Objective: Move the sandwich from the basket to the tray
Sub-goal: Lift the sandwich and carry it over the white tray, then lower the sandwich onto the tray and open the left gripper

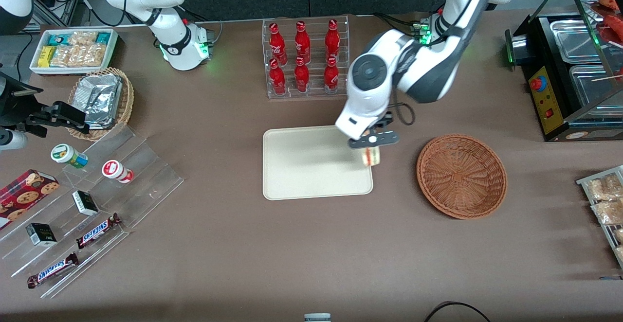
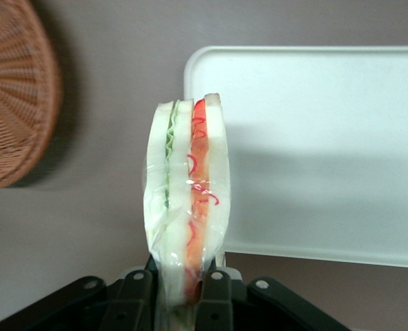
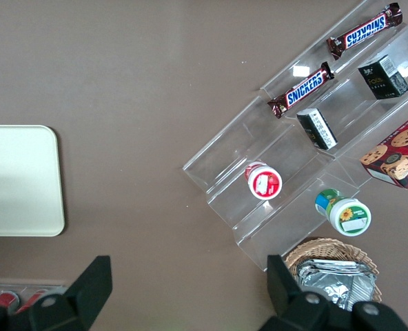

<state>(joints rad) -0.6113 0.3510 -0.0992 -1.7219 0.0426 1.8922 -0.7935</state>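
Observation:
My left gripper (image 1: 371, 151) (image 2: 185, 289) is shut on the sandwich (image 1: 372, 156) (image 2: 187, 200), a plastic-wrapped wedge of white bread with red-orange and green filling, held upright. It hangs over the edge of the cream tray (image 1: 302, 176) (image 2: 328, 138) (image 3: 14, 179) that faces the basket. The reddish-brown wicker basket (image 1: 461, 175) (image 2: 11, 89) stands empty beside the tray, toward the working arm's end of the table.
A clear rack of red bottles (image 1: 305, 57) stands farther from the front camera than the tray. A tiered acrylic stand with snack bars and cups (image 1: 82, 215), a tan basket of foil packets (image 1: 102, 100) and a white snack box (image 1: 73, 49) lie toward the parked arm's end. A black food warmer (image 1: 569, 74) stands at the working arm's end.

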